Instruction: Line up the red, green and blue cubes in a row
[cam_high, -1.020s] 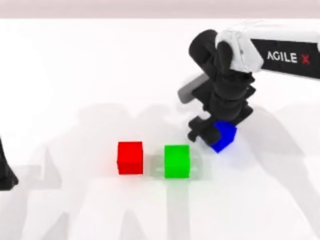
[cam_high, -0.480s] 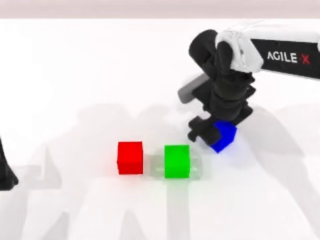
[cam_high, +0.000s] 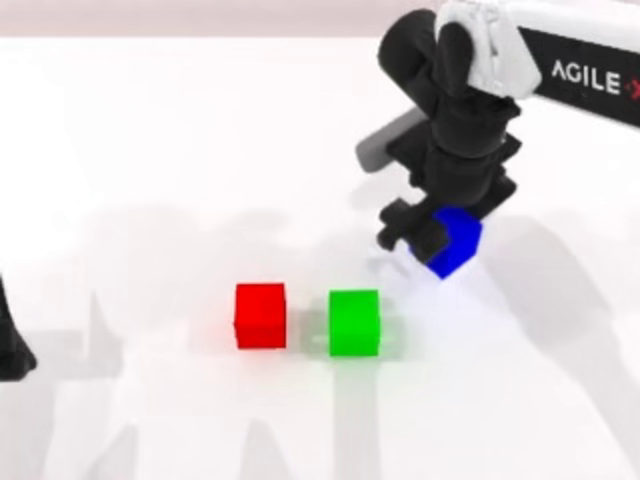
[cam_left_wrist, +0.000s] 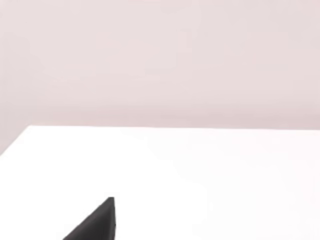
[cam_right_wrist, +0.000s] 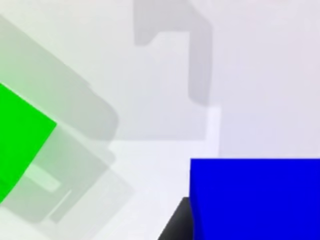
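In the top view the right arm's black two-finger gripper (cam_high: 432, 238) is clamped on the small deep blue cube (cam_high: 455, 243), which sits turned out of square with the others and appears lifted off the white table (cam_high: 150, 150); the bright red cube (cam_high: 261, 316) and bright green cube (cam_high: 354, 322) rest side by side nearer the front, so the open slot lies just to the green cube's right, down and slightly left of the held cube. The left arm is parked at the table's left edge. The left wrist view shows only bare table and a dark fingertip (cam_left_wrist: 97, 222), so its fingers cannot be judged. The right wrist view shows the blue cube (cam_right_wrist: 255, 197) close up, the green cube (cam_right_wrist: 20, 140) apart to one side
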